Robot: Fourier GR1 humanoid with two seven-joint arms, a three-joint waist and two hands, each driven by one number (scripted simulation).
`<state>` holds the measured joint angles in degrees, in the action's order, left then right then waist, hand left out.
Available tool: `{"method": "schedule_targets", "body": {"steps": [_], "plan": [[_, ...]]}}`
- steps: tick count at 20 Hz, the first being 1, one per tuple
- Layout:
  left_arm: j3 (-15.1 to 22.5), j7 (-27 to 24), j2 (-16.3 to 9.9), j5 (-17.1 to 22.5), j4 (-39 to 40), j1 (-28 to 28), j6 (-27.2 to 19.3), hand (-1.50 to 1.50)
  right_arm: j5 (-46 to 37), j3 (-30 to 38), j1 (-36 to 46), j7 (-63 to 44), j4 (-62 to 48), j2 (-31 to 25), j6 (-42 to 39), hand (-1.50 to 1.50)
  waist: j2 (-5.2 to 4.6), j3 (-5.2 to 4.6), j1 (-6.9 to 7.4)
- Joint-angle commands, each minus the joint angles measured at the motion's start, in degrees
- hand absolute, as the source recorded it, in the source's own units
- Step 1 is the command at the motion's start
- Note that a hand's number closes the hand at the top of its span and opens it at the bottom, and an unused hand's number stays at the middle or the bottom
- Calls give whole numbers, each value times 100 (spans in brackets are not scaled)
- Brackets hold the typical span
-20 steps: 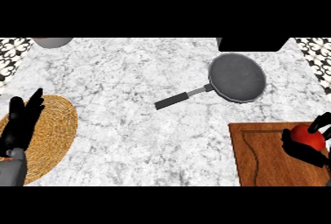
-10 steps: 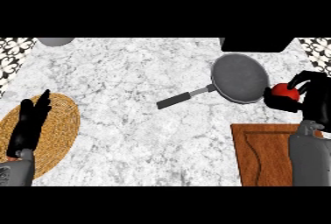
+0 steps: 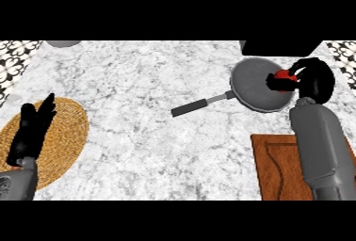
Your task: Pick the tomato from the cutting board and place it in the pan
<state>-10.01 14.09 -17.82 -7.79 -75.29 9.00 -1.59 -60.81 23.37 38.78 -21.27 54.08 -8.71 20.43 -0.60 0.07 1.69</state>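
- Head view: a marble bench (image 3: 153,141) is carrying everything, with a patterned tile strip (image 3: 14,56) showing at its far left and far right corners.
- A round woven mat (image 3: 66,136) is lying at the left side of the bench, and the left hand (image 3: 31,134) is resting over it, fingers straight and pointing up, holding nothing.
- A wooden cutting board (image 3: 278,169) is sitting at the lower right; the grey right forearm is crossing over its right part and hiding that side.
- A dark pan (image 3: 254,87) is lying at the upper right, its handle (image 3: 198,106) pointing down-left across bare marble.
- The right hand (image 3: 313,77) is hovering over the pan's right rim, its fingers (image 3: 300,68) curling round the red tomato (image 3: 281,74).
- The tomato is sitting above the pan's inner right part, half hidden by the hand; whether it is touching the pan cannot be told.
- A black object (image 3: 278,47) is lying at the far edge just behind the pan, and a grey rounded thing (image 3: 64,44) is peeking in at the top left.
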Motion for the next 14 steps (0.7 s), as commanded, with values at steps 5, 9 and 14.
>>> {"method": "schedule_targets", "body": {"steps": [5,9,14], "plan": [[-16,-39,-82,-13,170,343,94,0,535,610,855,1253,-2582,-491,915,150,-84,11,134],[95,-58,49,-8,62,309,107,0,1102,1090,1070,1525,-2857,-250,1215,150,-145,27,284],[123,61,3,-86,121,496,95,0,1468,1384,1145,2065,-3353,-80,1354,-150,-182,31,326]]}}
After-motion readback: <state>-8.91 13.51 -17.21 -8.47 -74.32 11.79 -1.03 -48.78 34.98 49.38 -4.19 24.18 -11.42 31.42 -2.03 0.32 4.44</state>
